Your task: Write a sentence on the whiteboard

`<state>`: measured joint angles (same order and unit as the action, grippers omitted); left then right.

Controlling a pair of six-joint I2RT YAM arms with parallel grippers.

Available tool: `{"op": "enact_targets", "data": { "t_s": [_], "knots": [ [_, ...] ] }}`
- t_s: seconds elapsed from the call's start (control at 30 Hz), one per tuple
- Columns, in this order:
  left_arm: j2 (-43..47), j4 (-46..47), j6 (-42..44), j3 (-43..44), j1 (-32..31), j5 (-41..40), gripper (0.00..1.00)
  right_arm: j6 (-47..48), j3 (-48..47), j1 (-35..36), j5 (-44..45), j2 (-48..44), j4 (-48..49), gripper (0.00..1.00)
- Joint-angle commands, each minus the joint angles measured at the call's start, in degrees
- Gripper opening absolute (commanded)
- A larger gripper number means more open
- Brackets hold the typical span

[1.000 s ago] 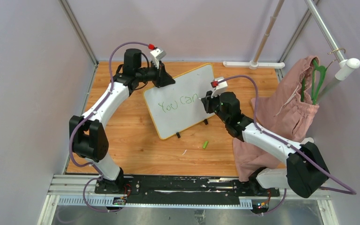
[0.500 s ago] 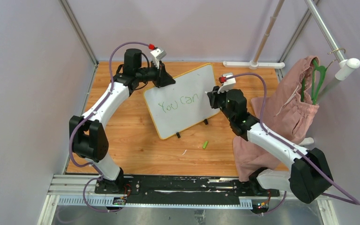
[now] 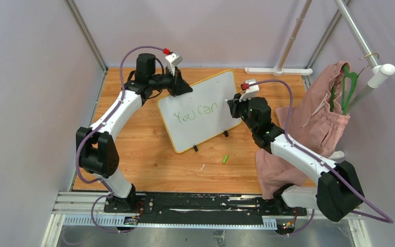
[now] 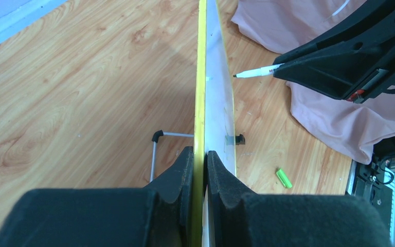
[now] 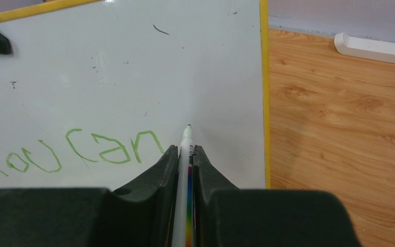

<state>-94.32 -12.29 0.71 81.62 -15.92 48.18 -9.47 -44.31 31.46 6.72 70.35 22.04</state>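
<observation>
The whiteboard stands tilted on the wooden table, its yellow rim edge-on in the left wrist view. Green lettering, the sentence, reads "You can" in one line. My left gripper is shut on the board's top left edge, with its fingers on either side of the rim. My right gripper is shut on a white marker. The marker's tip sits just right of the "n". In the left wrist view the marker shows a small gap to the white face.
A green marker cap lies on the table in front of the board. A pink cloth hangs from a green hanger on the right, draping behind my right arm. A white rack base lies at the back.
My right gripper with the marker has moved right and slightly back from the end of "can", then slowed. The left gripper and board have not moved.
</observation>
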Motion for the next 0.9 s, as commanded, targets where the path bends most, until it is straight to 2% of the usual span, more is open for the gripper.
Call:
{"op": "enact_targets", "data": {
  "t_s": [0.0, 0.33, 0.87],
  "knots": [
    [-0.96, -2.9, 3.28, -1.1, -2.34, -0.02, 0.0, -0.62, -0.98, -0.77, -0.65, -0.19, 3.96, 0.0],
    [-0.6, -3.17, 3.77, -1.34, -2.36, -0.29, 0.0, 0.44, -5.17, -0.72, -0.58, 3.22, 3.7, 0.0],
    [-0.2, -3.23, 3.86, -1.47, -2.42, -0.5, 0.0, 0.06, -4.19, -1.08, 0.02, 4.81, 3.05, 0.0]
  ]
}}
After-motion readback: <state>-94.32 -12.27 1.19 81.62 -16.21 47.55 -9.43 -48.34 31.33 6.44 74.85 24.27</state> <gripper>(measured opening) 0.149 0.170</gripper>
